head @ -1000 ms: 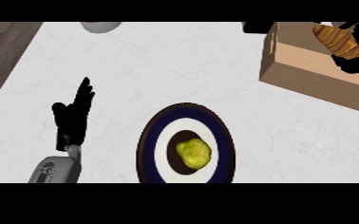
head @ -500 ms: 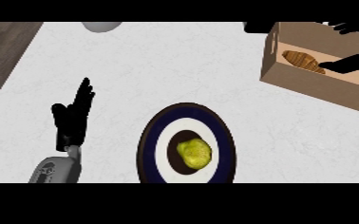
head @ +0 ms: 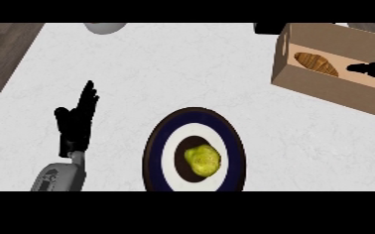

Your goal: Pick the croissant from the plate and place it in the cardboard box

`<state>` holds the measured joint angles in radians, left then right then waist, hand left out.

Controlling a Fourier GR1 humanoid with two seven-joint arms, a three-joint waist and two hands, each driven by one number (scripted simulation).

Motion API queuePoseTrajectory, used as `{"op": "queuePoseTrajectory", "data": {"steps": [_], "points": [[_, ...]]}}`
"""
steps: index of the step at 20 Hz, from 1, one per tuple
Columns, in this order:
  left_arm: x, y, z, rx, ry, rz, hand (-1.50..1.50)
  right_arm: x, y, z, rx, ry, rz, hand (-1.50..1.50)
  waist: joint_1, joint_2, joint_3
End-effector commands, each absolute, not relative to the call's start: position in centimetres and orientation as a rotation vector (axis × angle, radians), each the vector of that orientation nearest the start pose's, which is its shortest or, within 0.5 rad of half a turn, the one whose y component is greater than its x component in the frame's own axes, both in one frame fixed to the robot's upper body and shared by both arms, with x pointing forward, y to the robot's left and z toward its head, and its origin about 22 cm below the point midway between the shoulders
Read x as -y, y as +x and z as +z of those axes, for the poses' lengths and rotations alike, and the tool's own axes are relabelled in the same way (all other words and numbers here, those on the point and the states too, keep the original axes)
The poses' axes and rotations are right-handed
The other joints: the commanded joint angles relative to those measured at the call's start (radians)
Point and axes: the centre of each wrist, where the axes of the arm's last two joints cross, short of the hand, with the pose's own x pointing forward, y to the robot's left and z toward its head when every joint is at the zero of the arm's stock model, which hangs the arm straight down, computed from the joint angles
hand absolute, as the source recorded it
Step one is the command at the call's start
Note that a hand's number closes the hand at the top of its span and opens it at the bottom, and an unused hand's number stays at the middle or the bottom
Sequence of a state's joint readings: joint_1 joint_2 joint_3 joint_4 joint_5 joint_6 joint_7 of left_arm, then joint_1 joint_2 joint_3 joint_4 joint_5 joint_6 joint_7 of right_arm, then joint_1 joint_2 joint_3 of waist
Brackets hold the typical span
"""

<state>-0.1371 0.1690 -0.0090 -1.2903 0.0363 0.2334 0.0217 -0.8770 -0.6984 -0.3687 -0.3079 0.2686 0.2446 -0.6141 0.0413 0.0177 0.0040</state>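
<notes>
Croissant lay inside the cardboard box, on its floor, at the far right of the bench. Only a dark tip of the right hand showed at the view's right edge, just beside the croissant and apart from it; whether its fingers were spread or curled could not be told. The pastry looked free of any grasp, so the placing step seemed done, and what was left, by this judgement, was for that hand to clear the box.

The left hand rested open low at the left, fingers straight and close together, pointing up, holding nothing. To the right of those fingers sat the dark-rimmed plate, carrying a yellow-green fruit and no croissant. A grey round object showed at the far edge of the bench, above the left hand's fingers and well apart from them.
</notes>
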Motion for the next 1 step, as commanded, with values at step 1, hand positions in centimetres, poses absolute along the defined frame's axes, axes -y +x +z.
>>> {"op": "queuePoseTrajectory", "data": {"steps": [1], "points": [[-27.74,26.59,-2.36,1.402,0.290,0.031,0.00,49.37,36.06,12.39,1.825,-0.373,0.185,-1.50,0.006,0.002,0.001]]}}
